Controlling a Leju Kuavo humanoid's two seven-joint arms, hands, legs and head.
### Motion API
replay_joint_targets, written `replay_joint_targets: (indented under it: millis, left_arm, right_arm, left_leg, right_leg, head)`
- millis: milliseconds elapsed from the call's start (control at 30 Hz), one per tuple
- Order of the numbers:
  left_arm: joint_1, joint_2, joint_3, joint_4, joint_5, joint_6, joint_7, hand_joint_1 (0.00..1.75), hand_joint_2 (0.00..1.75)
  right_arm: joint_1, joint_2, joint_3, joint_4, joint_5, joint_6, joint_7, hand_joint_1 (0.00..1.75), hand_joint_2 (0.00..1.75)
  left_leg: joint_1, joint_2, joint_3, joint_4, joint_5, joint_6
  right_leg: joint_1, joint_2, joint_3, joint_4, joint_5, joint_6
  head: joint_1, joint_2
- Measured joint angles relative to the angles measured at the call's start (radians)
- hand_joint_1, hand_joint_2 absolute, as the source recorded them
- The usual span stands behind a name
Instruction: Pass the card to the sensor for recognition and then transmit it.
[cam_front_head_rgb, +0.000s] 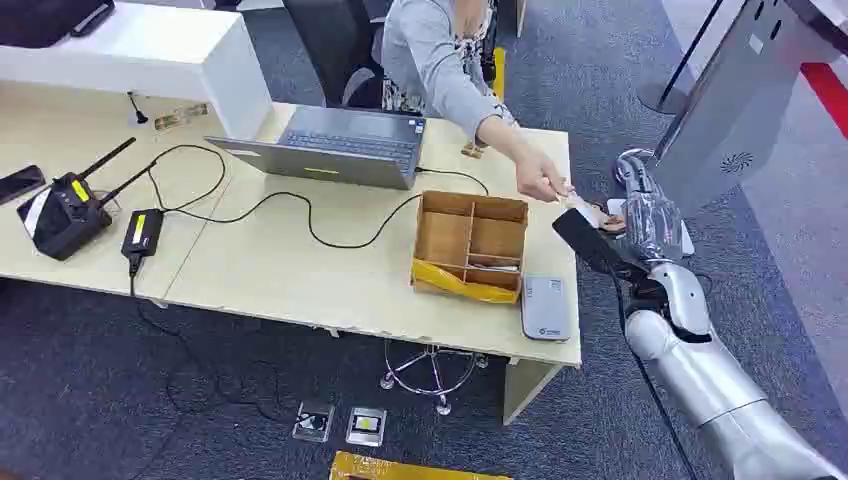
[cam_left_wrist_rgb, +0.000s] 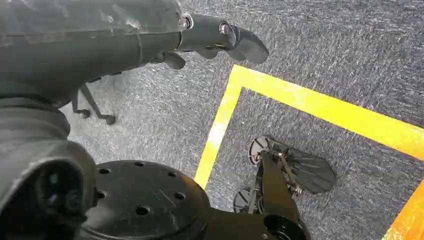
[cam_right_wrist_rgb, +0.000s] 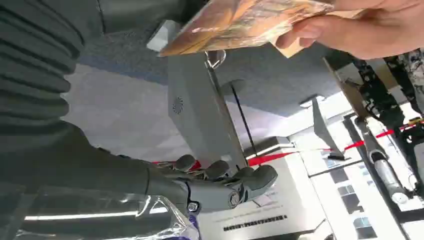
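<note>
1. Right hand (cam_front_head_rgb: 640, 215) is raised off the table's right edge, beside the grey gate pillar (cam_front_head_rgb: 735, 110); in the right wrist view its fingers (cam_right_wrist_rgb: 227, 182) are spread apart with nothing between them.
2. Card (cam_right_wrist_rgb: 240, 22) (brownish, patterned) is pinched by a person's hand (cam_right_wrist_rgb: 360, 27) just above the robot's open palm; in the head view the card (cam_front_head_rgb: 585, 208) sits between the person's hand (cam_front_head_rgb: 540, 180) and the robot hand, and contact with the robot fingers cannot be told.
3. Person in a grey sleeve (cam_front_head_rgb: 440, 70) reaches across the table (cam_front_head_rgb: 280, 270) from behind the laptop (cam_front_head_rgb: 335, 145).
4. Left hand (cam_left_wrist_rgb: 220, 40) hangs low over the carpet with a yellow floor line (cam_left_wrist_rgb: 320, 107); fingers extended, nothing held.
5. Grey card sensor (cam_front_head_rgb: 546, 308) lies flat at the table's near right corner, just beside the cardboard divider box (cam_front_head_rgb: 470, 245).
6. A black radio, a power adapter and a cable sit at the table's left.
</note>
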Motion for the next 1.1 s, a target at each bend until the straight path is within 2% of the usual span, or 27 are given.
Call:
replay_joint_targets:
  millis: [400, 433, 467, 800, 1000, 1100]
  left_arm:
    - [0.000, 0.005, 0.000, 0.000, -0.019, -0.008, 0.000, 0.00, 0.00]
    - [0.000, 0.006, 0.000, 0.000, -0.019, -0.008, 0.000, 0.00, 0.00]
    - [0.000, 0.007, 0.000, 0.000, -0.020, -0.008, 0.000, 0.00, 0.00]
    - [0.000, 0.016, -0.001, 0.000, -0.033, -0.020, -0.009, 0.00, 0.00]
    - [0.000, 0.023, -0.002, 0.001, -0.041, -0.019, -0.012, 0.00, 0.00]
    - [0.000, 0.023, -0.002, 0.001, -0.035, -0.005, -0.019, 0.00, 0.00]
  right_arm:
    - [0.005, 0.018, 0.016, -0.010, 0.018, -0.003, 0.005, 0.00, 1.75]
    - [0.005, 0.019, 0.016, -0.010, 0.018, -0.003, 0.005, 1.48, 1.75]
    - [0.006, 0.019, 0.016, -0.011, 0.019, -0.003, 0.006, 1.75, 1.75]
    - [0.045, 0.018, -0.011, -0.068, -0.003, 0.022, 0.011, 1.75, 1.75]
    - [0.057, 0.019, -0.042, -0.089, -0.054, 0.018, -0.033, 1.75, 1.75]
    - [0.060, 0.023, -0.055, -0.092, -0.129, 0.031, -0.063, 1.75, 1.75]
  left_leg:
    - [0.000, 0.000, 0.000, 0.000, 0.000, 0.000]
    - [0.000, 0.000, 0.000, 0.000, 0.000, 0.000]
    - [0.000, 0.000, 0.000, 0.000, 0.000, 0.000]
    - [0.000, 0.000, 0.000, 0.000, 0.000, 0.000]
    - [0.000, 0.001, 0.000, 0.000, 0.000, 0.000]
    - [0.000, 0.000, 0.000, 0.000, 0.000, 0.000]
  right_leg:
    - [0.000, 0.000, -0.001, 0.000, 0.000, 0.000]
    - [0.000, 0.000, -0.001, 0.000, 0.000, 0.000]
    - [0.000, 0.000, -0.001, 0.000, 0.000, 0.000]
    - [0.000, 0.001, -0.001, 0.000, 0.000, 0.000]
    - [0.000, 0.000, -0.001, 0.000, 0.000, 0.000]
    - [0.000, 0.000, -0.001, 0.000, 0.000, 0.000]
  head:
    - [0.000, 0.000]
    - [0.000, 0.000]
    - [0.000, 0.000]
    - [0.000, 0.000]
    - [0.000, 0.000]
    - [0.000, 0.000]
